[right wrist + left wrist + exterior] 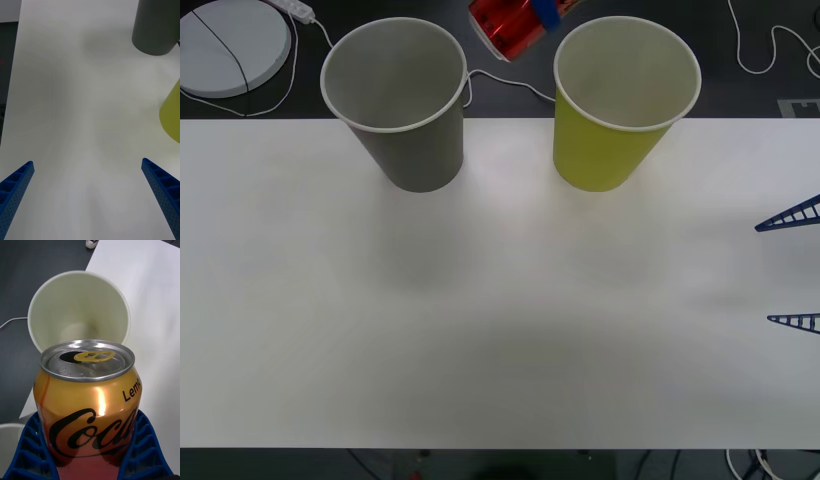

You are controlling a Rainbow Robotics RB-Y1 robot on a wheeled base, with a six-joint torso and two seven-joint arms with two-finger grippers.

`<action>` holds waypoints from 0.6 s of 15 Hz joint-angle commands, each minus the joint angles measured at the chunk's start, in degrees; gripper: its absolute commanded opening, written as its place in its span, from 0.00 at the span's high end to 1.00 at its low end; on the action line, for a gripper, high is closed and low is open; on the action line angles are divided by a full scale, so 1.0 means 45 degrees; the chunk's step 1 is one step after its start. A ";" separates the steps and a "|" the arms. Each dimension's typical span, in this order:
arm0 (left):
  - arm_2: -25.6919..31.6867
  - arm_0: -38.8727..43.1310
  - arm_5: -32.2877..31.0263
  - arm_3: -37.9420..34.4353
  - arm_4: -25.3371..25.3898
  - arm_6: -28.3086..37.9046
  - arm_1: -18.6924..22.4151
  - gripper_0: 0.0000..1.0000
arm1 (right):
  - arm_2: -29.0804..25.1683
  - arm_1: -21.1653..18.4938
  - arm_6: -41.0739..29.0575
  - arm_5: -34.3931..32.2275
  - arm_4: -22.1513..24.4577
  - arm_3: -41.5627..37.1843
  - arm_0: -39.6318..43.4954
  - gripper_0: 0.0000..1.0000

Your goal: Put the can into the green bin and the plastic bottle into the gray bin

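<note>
My left gripper [552, 12] is raised behind the two bins, shut on the can [508, 28], which lies tilted in the air just left of the green bin's [605, 155] rim. In the left wrist view the blue fingers [144, 442] clasp the can [88, 405] by its red lower body, and its silver top faces a bin's pale inside [77, 315]. The gray bin [415, 150] stands upright to the left of the green one. My right gripper [780, 275] hovers open and empty over the table's right side. The plastic bottle is out of view.
Both bins stand near the far edge of the white table [500, 320]. Behind that edge, on the dark floor, lie a round white disc [230, 45] and white cables [770, 50]. The right wrist view shows the gray bin [155, 30] and the green bin [171, 112] ahead.
</note>
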 commanded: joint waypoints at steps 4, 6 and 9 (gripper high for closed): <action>-0.0438 -0.1565 0.1617 0.3766 -0.0542 0.0063 -0.2844 1.00 | 0.0000 0.0000 0.0000 0.0000 0.0000 0.0000 0.0000 0.00; -0.0770 -0.1956 0.2457 0.4664 -0.0796 0.0630 -0.3625 1.00 | 0.0000 0.0000 0.0000 0.0000 0.0000 0.0000 0.0000 0.00; -0.1180 -0.2209 0.3375 0.5641 -0.1284 0.0669 -0.4563 1.00 | 0.0000 0.0000 0.0000 0.0000 0.0000 0.0000 0.0000 0.00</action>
